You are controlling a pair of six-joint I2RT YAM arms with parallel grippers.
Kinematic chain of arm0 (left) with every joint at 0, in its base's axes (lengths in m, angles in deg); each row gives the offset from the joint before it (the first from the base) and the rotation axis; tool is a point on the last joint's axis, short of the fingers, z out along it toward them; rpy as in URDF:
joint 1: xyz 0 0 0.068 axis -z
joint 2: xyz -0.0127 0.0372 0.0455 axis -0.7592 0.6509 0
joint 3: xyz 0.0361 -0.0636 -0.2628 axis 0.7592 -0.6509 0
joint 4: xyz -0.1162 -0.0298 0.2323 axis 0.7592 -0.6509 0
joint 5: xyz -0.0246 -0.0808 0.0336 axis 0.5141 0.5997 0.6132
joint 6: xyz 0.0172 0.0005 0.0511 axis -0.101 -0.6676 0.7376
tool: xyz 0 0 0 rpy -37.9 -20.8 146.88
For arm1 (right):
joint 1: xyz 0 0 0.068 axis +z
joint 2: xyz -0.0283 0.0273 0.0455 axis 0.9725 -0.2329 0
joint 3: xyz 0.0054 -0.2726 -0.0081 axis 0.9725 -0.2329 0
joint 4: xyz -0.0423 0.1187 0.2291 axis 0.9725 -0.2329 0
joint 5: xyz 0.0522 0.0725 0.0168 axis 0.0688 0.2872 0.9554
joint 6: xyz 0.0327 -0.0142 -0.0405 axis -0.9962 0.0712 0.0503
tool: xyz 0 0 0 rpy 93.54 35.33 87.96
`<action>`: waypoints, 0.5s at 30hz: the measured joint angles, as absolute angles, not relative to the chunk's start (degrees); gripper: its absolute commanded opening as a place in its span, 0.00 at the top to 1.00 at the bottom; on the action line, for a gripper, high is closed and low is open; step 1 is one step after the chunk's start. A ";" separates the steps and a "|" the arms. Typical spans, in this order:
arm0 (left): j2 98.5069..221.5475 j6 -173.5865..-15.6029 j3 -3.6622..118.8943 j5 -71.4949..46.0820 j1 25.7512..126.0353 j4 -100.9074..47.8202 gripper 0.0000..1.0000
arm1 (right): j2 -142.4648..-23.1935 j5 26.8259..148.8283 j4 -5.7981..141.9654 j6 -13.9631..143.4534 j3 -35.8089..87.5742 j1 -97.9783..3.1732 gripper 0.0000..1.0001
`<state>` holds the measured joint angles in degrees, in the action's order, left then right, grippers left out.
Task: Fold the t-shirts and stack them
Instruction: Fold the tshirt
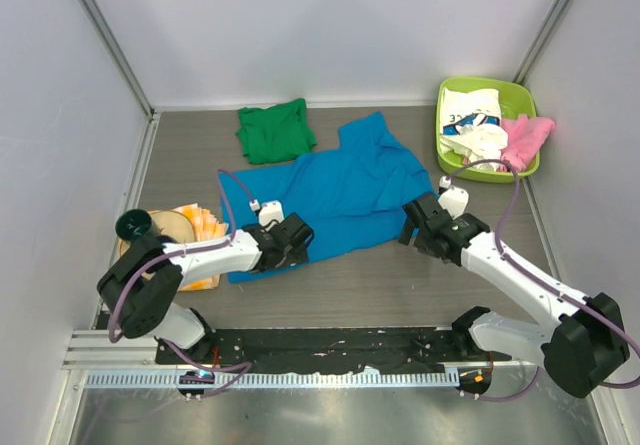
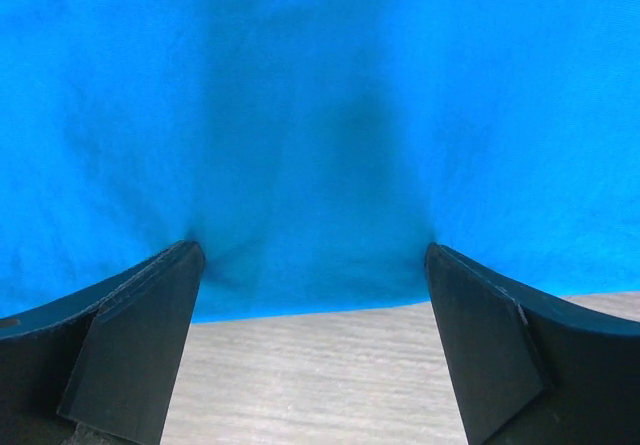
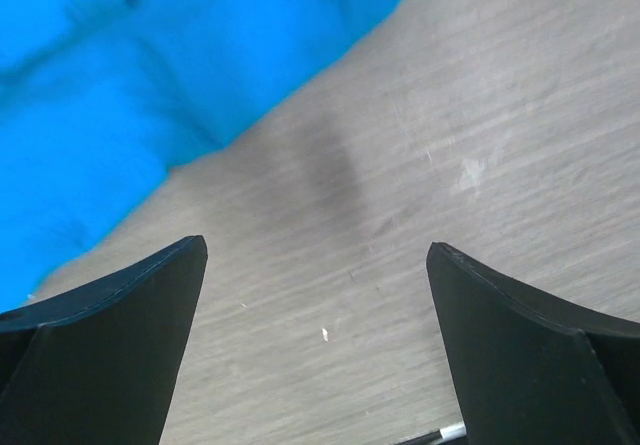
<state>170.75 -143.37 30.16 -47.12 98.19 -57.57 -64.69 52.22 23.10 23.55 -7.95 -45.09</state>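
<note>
A bright blue t-shirt [image 1: 345, 190] lies spread out, rumpled, in the middle of the table. Behind it to the left sits a folded green t-shirt [image 1: 275, 131]. My left gripper [image 1: 291, 241] is open at the blue shirt's near left hem; in the left wrist view that blue shirt [image 2: 320, 115] fills the top, and its hem runs between the spread fingers [image 2: 140, 335] of the left gripper [image 2: 315, 255]. My right gripper [image 1: 419, 223] is open just off the shirt's right near edge. The right gripper [image 3: 315, 250] has only bare table between its fingers, with the blue shirt [image 3: 120, 95] at upper left.
A lime-green basket [image 1: 518, 93] at the back right holds a white printed shirt [image 1: 470, 115] and a pink shirt [image 1: 526, 137]. An orange-yellow checked cloth [image 1: 200, 225] and a dark round object [image 1: 134, 227] lie at the left edge. Grey walls close in three sides.
</note>
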 measured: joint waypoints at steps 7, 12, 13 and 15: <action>162.03 -146.74 25.19 -44.74 98.43 -64.53 0.00 | -69.03 47.13 28.76 27.90 -0.34 -45.20 0.00; 152.67 -148.07 23.49 -44.19 99.44 -69.44 0.00 | -76.42 50.19 40.54 30.55 -1.00 -45.92 0.00; 150.44 -148.12 23.51 -44.15 99.59 -69.84 0.00 | -77.30 51.46 42.94 30.94 -1.63 -45.98 0.00; 145.09 -147.92 23.55 -44.06 99.81 -70.19 0.00 | -78.85 54.06 47.10 31.35 -2.70 -46.05 0.00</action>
